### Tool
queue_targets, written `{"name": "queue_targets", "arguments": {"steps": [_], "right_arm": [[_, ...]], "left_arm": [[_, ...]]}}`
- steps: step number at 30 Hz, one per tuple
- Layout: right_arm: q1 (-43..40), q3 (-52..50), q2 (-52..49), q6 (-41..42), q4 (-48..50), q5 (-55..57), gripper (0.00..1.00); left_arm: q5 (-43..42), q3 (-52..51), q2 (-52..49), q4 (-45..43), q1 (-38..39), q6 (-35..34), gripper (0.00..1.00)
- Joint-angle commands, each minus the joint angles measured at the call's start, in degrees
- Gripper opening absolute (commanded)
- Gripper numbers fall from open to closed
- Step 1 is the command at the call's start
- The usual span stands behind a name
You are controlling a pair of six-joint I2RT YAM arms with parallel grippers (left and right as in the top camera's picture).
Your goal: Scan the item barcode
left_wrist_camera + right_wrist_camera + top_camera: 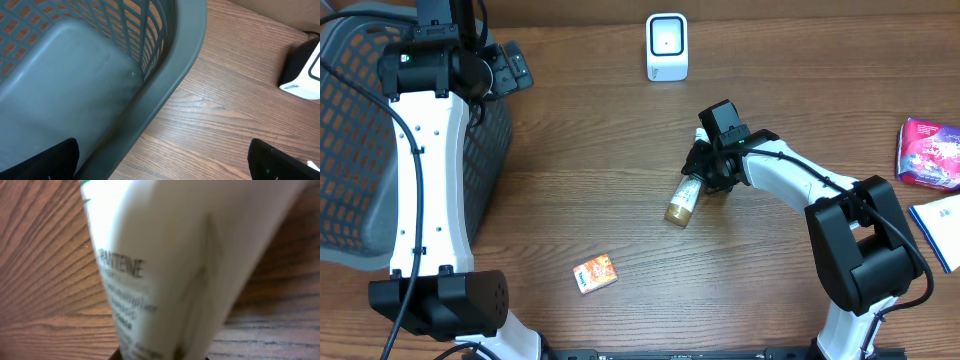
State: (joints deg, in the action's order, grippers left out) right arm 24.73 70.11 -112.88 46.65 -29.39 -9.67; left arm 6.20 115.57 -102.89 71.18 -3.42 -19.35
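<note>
Right gripper (700, 170) clenched on Pantene tube (684, 200) mid-table, tube lying on wood. Scanner (667, 46) near far edge, open wood between. Left gripper (512, 68) spread wide beside basket (350, 150) rim.

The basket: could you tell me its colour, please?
The basket is grey, seen best in the left wrist view.

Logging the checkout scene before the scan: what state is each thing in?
Pantene tube: lying on its side, gripped
right hand: shut on the Pantene tube
left hand: open, empty, beside the basket
scanner: upright, untouched
orange box: lying flat, untouched
</note>
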Motion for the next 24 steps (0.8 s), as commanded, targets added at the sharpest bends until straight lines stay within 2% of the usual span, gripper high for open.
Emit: {"name": "queue_targets", "arguments": {"steps": [1, 3, 6, 9, 11, 15, 19, 22, 24], "right_arm": [[-0.33, -1.01, -1.99, -0.68, 0.7, 2.49, 0.04], [-0.37, -0.59, -1.44, -0.98, 1.86, 0.85, 0.04], [-0.37, 0.09, 0.52, -6.97, 6.75, -6.21, 0.04], [-0.37, 0.15, 2.71, -20.17, 17.73, -19.76, 0.04], [-0.35, 0.15, 2.99, -27.04, 23.17, -24.15, 0.04], [-0.66, 0.13, 3.15, -28.2, 30.75, -26.18, 0.04], [-0.94, 0.13, 2.69, -41.86, 48.02, -32.83, 0.04], [-2.27, 0.15, 2.45, -43.45, 63.32, -38.51, 0.04], [-3.67, 0.15, 2.08, -43.47, 70.1, -42.25, 0.04]], "left_arm": [[-0.24, -0.02, -0.66, 0.17, 0.07, 0.04, 1.0], [-0.24, -0.02, -0.66, 0.17, 0.07, 0.04, 1.0], [-0.26, -0.02, -0.66, 0.17, 0.07, 0.04, 1.0], [-0.24, -0.02, -0.66, 0.2, 0.07, 0.04, 1.0], [-0.26, -0.02, -0.66, 0.2, 0.07, 0.04, 1.0], [-0.24, -0.02, -0.66, 0.2, 0.07, 0.04, 1.0], [-0.26, -0.02, -0.66, 0.17, 0.07, 0.04, 1.0], [-0.26, -0.02, -0.66, 0.2, 0.07, 0.04, 1.0], [-0.26, -0.02, -0.66, 0.17, 0.07, 0.04, 1.0]]}}
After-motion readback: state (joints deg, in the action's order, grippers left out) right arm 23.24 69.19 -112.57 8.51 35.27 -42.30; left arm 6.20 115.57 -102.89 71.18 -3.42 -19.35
